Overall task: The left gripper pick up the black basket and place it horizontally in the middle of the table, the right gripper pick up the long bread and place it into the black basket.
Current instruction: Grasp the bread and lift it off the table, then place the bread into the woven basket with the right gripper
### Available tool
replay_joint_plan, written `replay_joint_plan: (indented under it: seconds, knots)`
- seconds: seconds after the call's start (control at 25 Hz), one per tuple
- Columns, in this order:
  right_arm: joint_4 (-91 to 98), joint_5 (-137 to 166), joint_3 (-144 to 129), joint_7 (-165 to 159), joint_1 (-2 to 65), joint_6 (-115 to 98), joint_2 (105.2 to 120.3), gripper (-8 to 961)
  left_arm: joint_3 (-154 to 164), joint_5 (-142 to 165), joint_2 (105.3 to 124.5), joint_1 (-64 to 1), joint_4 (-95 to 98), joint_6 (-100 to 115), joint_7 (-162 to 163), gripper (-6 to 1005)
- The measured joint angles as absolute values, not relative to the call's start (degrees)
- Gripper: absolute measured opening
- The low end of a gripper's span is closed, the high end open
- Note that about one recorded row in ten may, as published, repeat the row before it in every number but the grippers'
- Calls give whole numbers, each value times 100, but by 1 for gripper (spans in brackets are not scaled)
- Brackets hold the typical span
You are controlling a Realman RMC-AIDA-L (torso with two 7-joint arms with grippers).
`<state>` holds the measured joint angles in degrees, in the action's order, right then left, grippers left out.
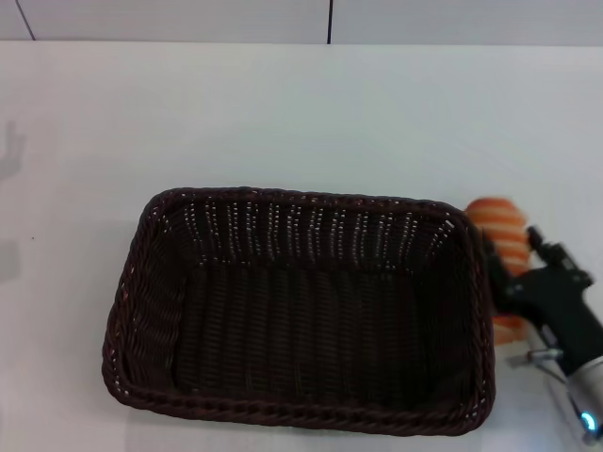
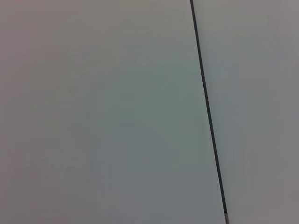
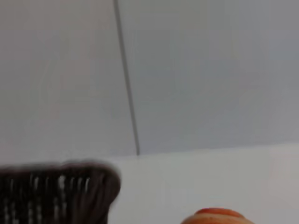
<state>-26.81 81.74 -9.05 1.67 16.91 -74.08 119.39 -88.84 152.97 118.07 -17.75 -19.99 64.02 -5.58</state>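
The black basket (image 1: 297, 306) lies lengthwise across the middle of the white table (image 1: 283, 113), open side up and empty. The long bread (image 1: 502, 234), striped orange and cream, is just outside the basket's right end. My right gripper (image 1: 514, 258) comes in from the lower right and is closing across the bread's middle, one finger close to the basket's right rim. In the right wrist view a corner of the basket (image 3: 70, 191) and the tip of the bread (image 3: 217, 217) show. My left gripper is out of view.
A pale wall with a dark vertical seam (image 1: 330, 21) stands behind the table's far edge. The left wrist view shows only that wall and seam (image 2: 208, 116). Bare tabletop lies behind and to the left of the basket.
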Motion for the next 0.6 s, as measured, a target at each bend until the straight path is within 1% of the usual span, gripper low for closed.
replay_joint_plan:
  seconds: [0.2,0.36,0.56,0.6]
  knots:
    - [-2745,8231,-975,167,1371,-8832,11941,622,-8886,15313,11812,-1776,-1995,6405,-556,799]
    - [-2751,8841,-1047,167,1191,-9974,11941,586,-8885,15319,11812,-1773,-1995,6407,-556,799]
    - [-2852,9880,-1017,167,1293,-10727,11948,538,-8766,15321,11813,-1741,-1986,6408,-553,798]
    - [-2890,10015,-1009,167,1348,-10745,11948,511,-8766,15321,11813,-1741,-1986,6408,-553,798]
